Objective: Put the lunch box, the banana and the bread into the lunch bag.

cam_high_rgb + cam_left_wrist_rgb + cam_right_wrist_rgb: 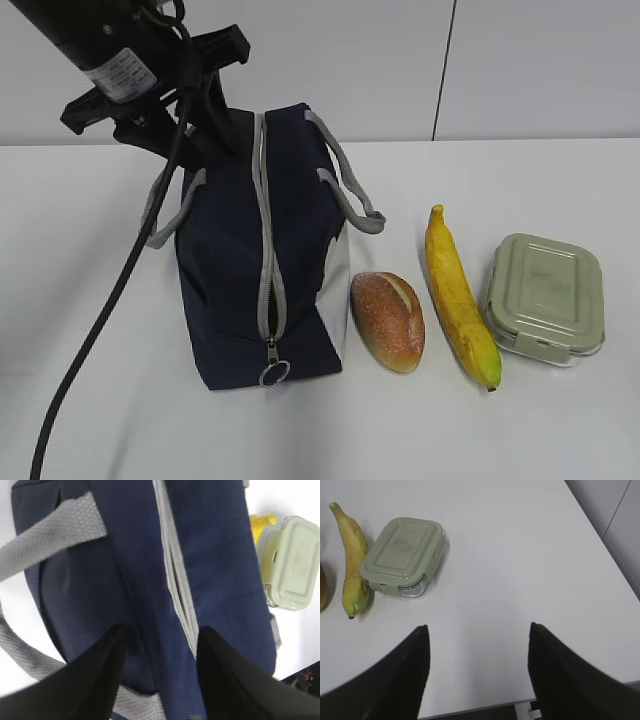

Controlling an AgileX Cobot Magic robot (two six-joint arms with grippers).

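1. Our left tool hangs partly open, empty, over the lunch bag; right tool partly open, empty.
2. Bread, banana, lunch box lie beside the bag on the tabletop.
3. Risk: zipper is open but its edges lie close together; the ring pull lies at the far end, so a fabric grab could tip the bag.

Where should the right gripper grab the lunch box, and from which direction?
Come straight down on the lunch box and pinch across its shorter width, probably clear of the side clips. It lies flat, lid up. The banana lies close along one long side, so that finger has little room.
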